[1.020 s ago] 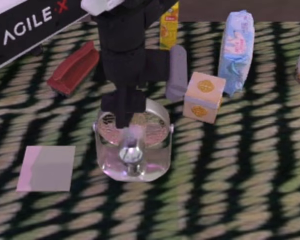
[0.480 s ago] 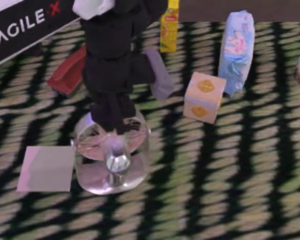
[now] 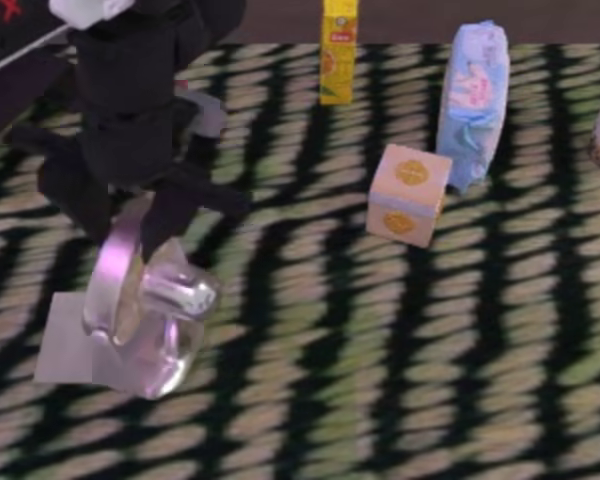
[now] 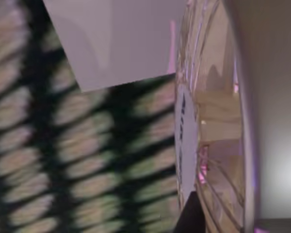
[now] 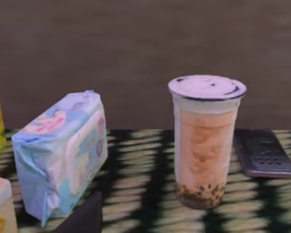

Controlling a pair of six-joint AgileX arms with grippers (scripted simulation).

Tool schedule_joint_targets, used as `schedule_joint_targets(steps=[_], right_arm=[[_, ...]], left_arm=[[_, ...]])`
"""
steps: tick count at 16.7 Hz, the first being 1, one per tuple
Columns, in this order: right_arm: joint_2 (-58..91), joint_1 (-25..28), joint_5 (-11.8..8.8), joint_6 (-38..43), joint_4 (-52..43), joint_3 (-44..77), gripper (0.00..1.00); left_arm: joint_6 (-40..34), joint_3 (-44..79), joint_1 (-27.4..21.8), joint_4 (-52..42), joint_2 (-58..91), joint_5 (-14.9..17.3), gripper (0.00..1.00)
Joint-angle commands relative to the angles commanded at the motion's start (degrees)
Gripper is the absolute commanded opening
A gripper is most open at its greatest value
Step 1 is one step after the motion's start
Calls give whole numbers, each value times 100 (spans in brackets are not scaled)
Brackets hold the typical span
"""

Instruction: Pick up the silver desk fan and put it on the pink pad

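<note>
Bench (image 3: 480, 380): woven cloth of pale green-beige dashes on black, backed by a dark wall. My left fingers (image 3: 130, 215), over the bench's left side, pinch the shiny chrome desk fan with round wire-cage head (image 3: 145, 310), which is tilted, its rounded base overlapping the right edge of the thin flat pale pink square pad (image 3: 65, 345). Well apart to the right stands a cream cube with orange circles (image 3: 408, 193). Right arm out of sight; whether its fingers are spread, I cannot tell.

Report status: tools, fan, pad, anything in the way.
Left tool holding the silver desk fan, tilted, overlapping the pink pad's right edge. Right arm out of top view. Cream cube well off to the right; nothing blocking.
</note>
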Motion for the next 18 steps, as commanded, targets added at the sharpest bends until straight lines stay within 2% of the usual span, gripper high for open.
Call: schedule_joint_targets(steps=[6,10,14,18], right_arm=[[0,0,0,0,0,0,100],[0,0,0,0,0,0,100],[0,0,0,0,0,0,100],[0,0,0,0,0,0,100]], left_arm=[[-4772,-761,655,348,-716,94,0],[-7180,-1282,1057,734,-1145,282,0],[-8650,-1648,1363,1085,-1439,488,0],[-9132,-1761,1477,1230,-1533,586,0]])
